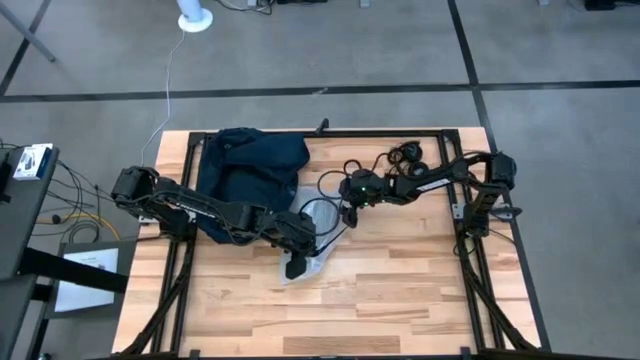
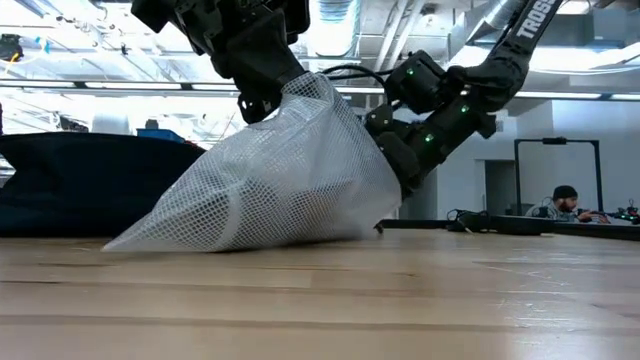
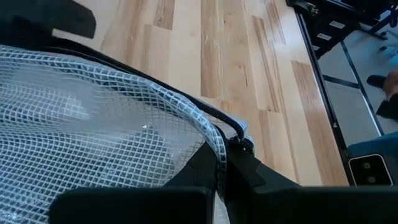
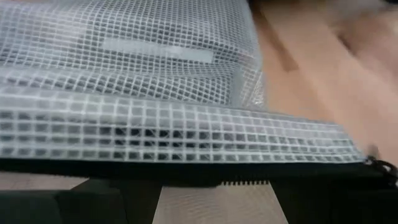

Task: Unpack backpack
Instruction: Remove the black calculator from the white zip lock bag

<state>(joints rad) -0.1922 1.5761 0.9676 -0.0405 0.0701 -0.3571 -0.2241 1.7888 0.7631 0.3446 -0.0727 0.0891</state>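
Pouch: clear white-gridded mesh plastic zip pouch (image 2: pixel 280 175), just beside dark navy fabric backpack (image 1: pixel 248 168).
L gripper (image 1: pixel 300 238): clenched on pouch.
R gripper (image 1: pixel 350 192): grip cannot tell, at pouch's far edge.

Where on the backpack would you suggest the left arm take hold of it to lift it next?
Probably the rumpled top fabric of the backpack, coming from above. It lies slumped and flat at the table's far left, so a raised fold looks easier to pinch than its low sides. No handle is clearly visible.
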